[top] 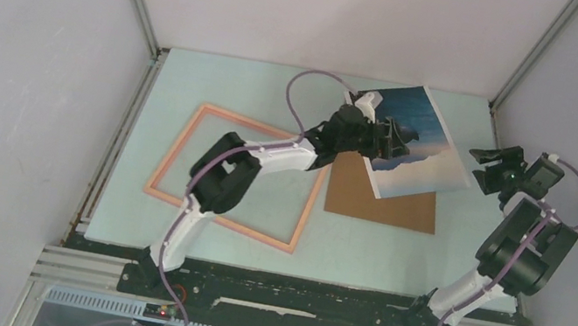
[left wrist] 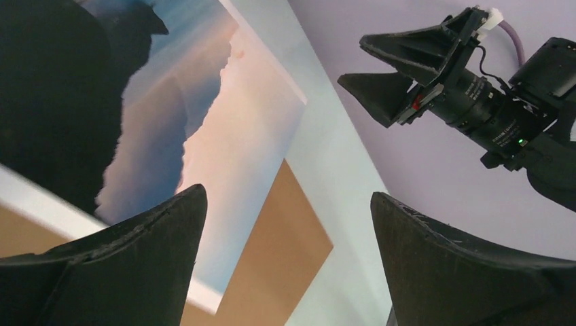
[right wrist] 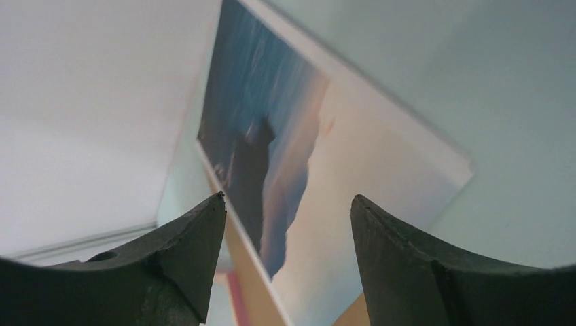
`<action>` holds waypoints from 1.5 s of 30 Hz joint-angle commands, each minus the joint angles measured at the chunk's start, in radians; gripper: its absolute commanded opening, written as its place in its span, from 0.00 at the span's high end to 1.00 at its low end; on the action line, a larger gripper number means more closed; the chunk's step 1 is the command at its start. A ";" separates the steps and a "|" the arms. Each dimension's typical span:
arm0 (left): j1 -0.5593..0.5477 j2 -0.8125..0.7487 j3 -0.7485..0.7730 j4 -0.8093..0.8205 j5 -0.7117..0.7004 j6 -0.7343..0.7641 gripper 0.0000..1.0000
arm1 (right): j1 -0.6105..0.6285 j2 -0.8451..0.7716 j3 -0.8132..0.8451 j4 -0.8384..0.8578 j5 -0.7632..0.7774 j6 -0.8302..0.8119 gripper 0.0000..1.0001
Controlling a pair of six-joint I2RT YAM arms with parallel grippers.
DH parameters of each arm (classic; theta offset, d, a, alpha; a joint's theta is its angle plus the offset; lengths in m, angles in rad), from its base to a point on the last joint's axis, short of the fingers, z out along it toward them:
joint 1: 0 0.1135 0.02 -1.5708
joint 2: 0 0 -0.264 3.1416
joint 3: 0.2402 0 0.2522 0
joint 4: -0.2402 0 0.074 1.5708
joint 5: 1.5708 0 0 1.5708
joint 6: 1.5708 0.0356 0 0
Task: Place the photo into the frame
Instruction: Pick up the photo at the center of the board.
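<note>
The photo (top: 431, 142), a blue sky-and-water print with a white border, lies tilted at the back right, its near part overlapping the brown backing board (top: 389, 205). The salmon-pink frame (top: 176, 149) lies flat on the left, with my left arm crossing above it. My left gripper (top: 400, 139) is open and empty over the photo's left part; its view shows the photo (left wrist: 204, 122) and the board (left wrist: 285, 251) between the open fingers (left wrist: 163, 238). My right gripper (top: 488, 168) is open and empty just right of the photo's right corner, facing the photo (right wrist: 326, 149).
The light blue mat (top: 280, 91) covers the table inside white enclosure walls with metal posts at the back corners. In the left wrist view my right gripper (left wrist: 380, 75) shows before the right wall. The right wrist view shows a sliver of the frame (right wrist: 234, 292).
</note>
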 commanded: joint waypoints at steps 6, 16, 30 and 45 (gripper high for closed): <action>-0.021 0.319 0.337 -0.033 0.081 -0.339 0.02 | 0.065 0.246 0.415 -0.275 0.150 -0.198 0.19; -0.030 0.319 0.197 -0.020 0.015 -0.517 0.03 | 0.123 0.398 0.609 -0.446 0.284 -0.308 0.16; -0.021 0.304 0.110 -0.018 0.027 -0.507 0.03 | 0.147 0.525 0.795 -0.705 0.273 -0.277 0.17; -0.008 0.302 0.084 -0.013 0.053 -0.502 0.02 | 0.135 0.364 0.545 -0.541 -0.070 -0.205 0.18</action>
